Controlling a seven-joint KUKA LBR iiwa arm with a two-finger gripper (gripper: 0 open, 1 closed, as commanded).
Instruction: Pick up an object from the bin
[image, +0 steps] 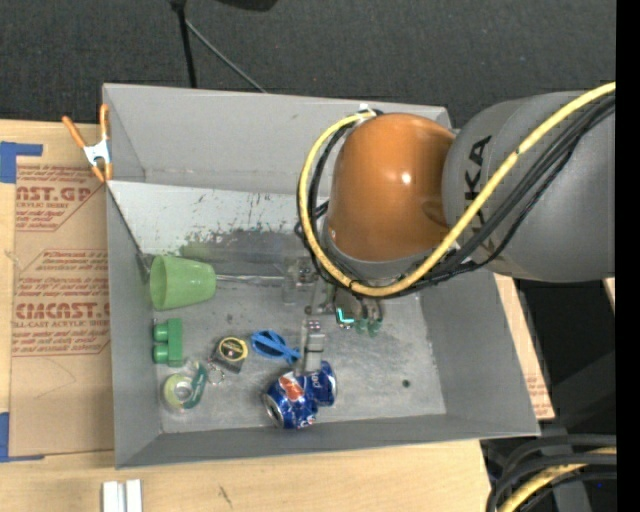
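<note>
My gripper (313, 350) reaches down from under the arm's orange cover into the front middle of the bin. Its tip is just above a crushed blue, red and white drinks can (299, 396) lying by the front wall. A small blue plastic piece (272, 346) lies immediately left of the tip. Further left sits a little black and yellow tape measure (231, 352). I see nothing held in the gripper.
A light green cup (181, 282) lies on its side at the left wall. Below it are a green block (167, 341) and a clear tape dispenser with green trim (185, 388). The arm and its cables overhang the bin's right half.
</note>
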